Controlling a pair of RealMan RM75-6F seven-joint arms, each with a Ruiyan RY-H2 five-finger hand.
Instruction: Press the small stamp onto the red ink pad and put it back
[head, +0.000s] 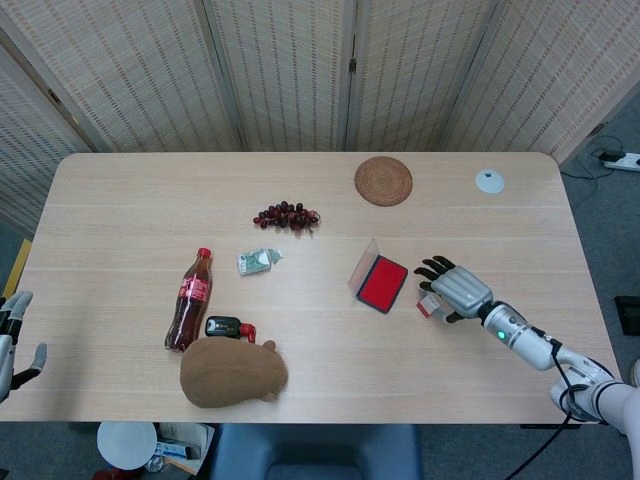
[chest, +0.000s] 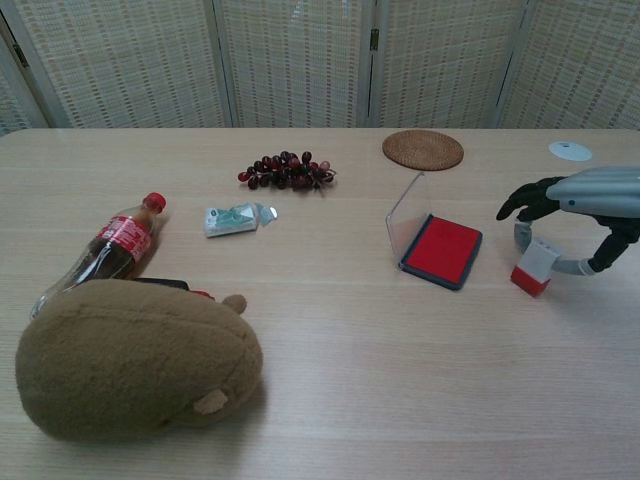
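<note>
Right hand (chest: 565, 205) grips the small stamp (chest: 534, 266), red base on the table at centre right, beside the open red ink pad (chest: 441, 250).

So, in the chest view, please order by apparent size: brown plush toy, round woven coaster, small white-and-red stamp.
1. Brown plush toy, largest, though nearest the camera.
2. Round woven coaster.
3. Small white-and-red stamp, smallest.

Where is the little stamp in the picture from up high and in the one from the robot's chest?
Head view: the little stamp is right of center, under the right robot hand.
Chest view: the stamp is at the right edge, under the same robot hand.
Shared landmark: the red ink pad lies just to its left in both.
</note>
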